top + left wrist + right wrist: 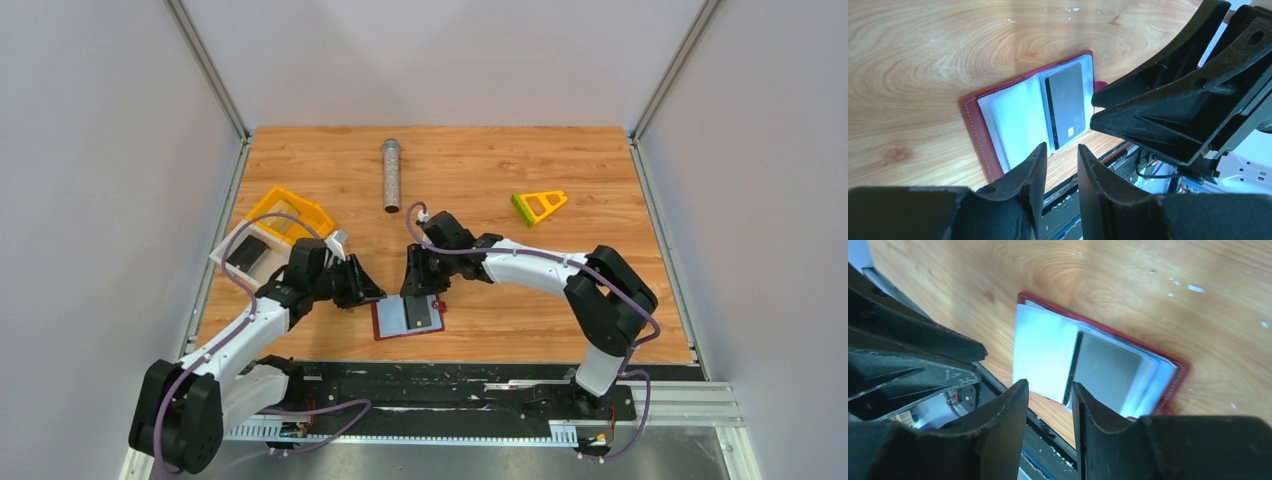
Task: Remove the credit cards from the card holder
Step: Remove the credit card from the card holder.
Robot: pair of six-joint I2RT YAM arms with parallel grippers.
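Black tools (1062, 156) (1050, 390) narrowly parted, empty

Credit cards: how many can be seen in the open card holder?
1. A dark grey card lies in the right half of the open card holder, as the left wrist view shows it. The left pocket looks empty; further cards may be hidden under the visible one.
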